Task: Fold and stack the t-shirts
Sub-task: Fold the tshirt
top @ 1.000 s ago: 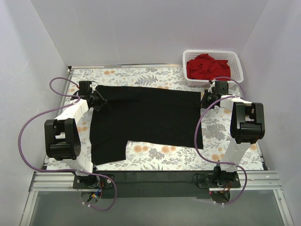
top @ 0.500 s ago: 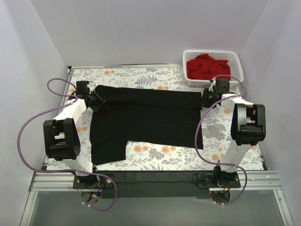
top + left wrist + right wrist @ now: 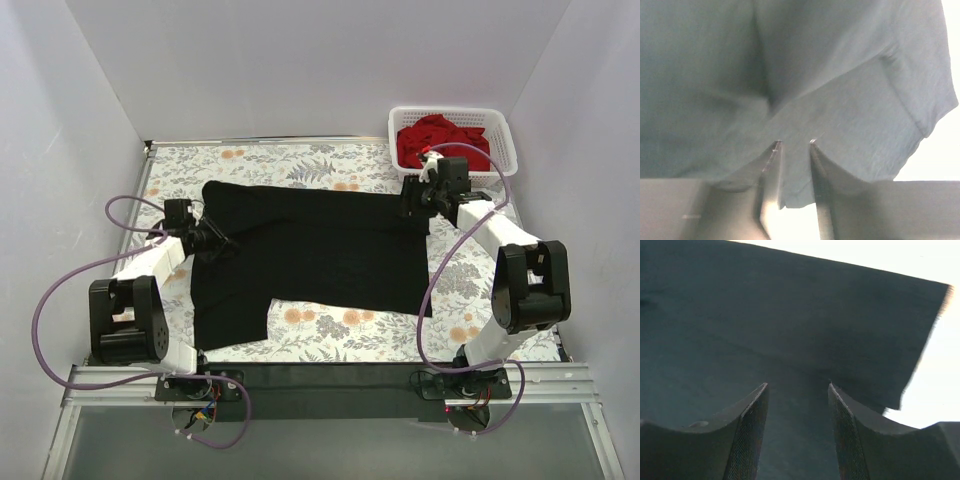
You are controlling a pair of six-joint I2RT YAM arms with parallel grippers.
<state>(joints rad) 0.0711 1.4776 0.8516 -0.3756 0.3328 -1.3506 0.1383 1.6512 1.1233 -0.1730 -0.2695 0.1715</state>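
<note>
Black t-shirt (image 3: 320, 250) is lying mid-worktop, mid-fold: left gripper (image 3: 213, 242) is open over it near the left edge, right gripper (image 3: 411, 203) is hovering jaws apart toward the far-right corner, having just let go.

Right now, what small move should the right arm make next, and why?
Probably move the right fingers left over the black t-shirt: they stand open over its far corner, too high to grip it, while the left fingers stand open over the other side.

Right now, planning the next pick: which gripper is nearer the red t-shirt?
Right. The right gripper is beside the basket holding the red t-shirt; the left gripper is across the table.
</note>
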